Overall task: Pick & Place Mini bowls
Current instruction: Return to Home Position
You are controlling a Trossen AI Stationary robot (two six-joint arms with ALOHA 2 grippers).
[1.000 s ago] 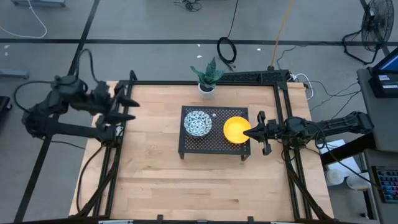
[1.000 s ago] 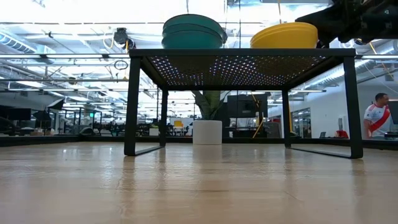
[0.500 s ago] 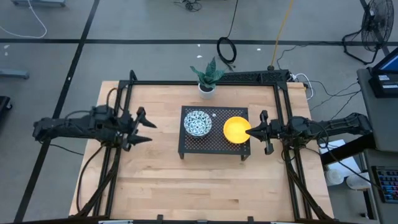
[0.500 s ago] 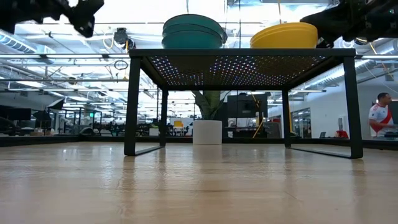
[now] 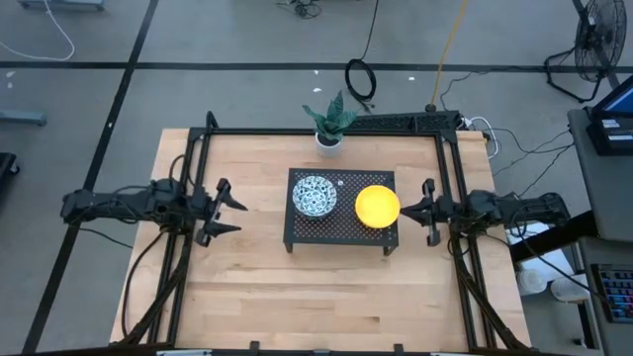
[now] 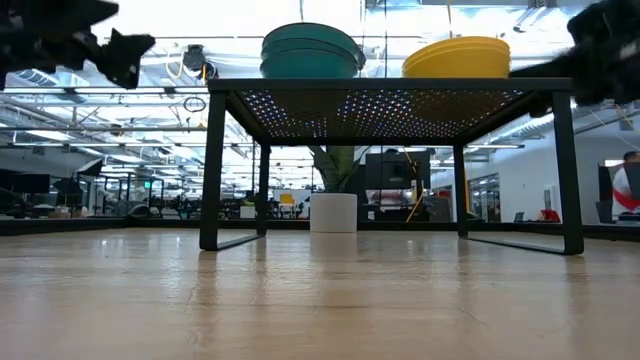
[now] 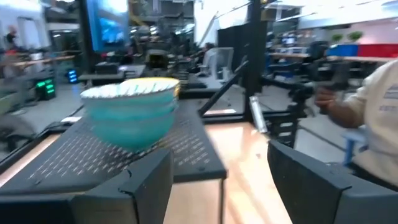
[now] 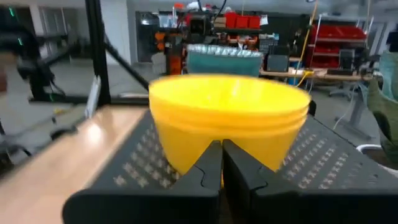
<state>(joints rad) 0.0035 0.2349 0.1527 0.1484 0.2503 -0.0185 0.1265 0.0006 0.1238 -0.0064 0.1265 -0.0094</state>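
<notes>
A stack of yellow mini bowls (image 5: 377,205) and a stack of blue-green patterned mini bowls (image 5: 315,196) stand by their bases on a black perforated stand (image 5: 341,235) mid-table. My left gripper (image 5: 235,216) hovers open and level, left of the stand; in its wrist view the patterned stack (image 7: 130,118) shows beyond its fingers. My right gripper (image 5: 407,210) is shut, level, just right of the yellow stack (image 8: 230,121) and apart from it. In the low view both stacks (image 6: 311,50) (image 6: 457,57) sit on the stand's top.
A white plant pot (image 5: 329,140) stands at the table's far edge behind the stand. A black frame (image 5: 326,132) runs along the table's left, far and right edges. Bare wood lies in front of the stand. A person (image 7: 373,124) shows beyond the table.
My left gripper has come down from high at the table's far left and moved toward the stand, staying open and levelling out. My right gripper, shut, has drawn back from the yellow stack toward the table's right edge. Both stacks have kept still.
</notes>
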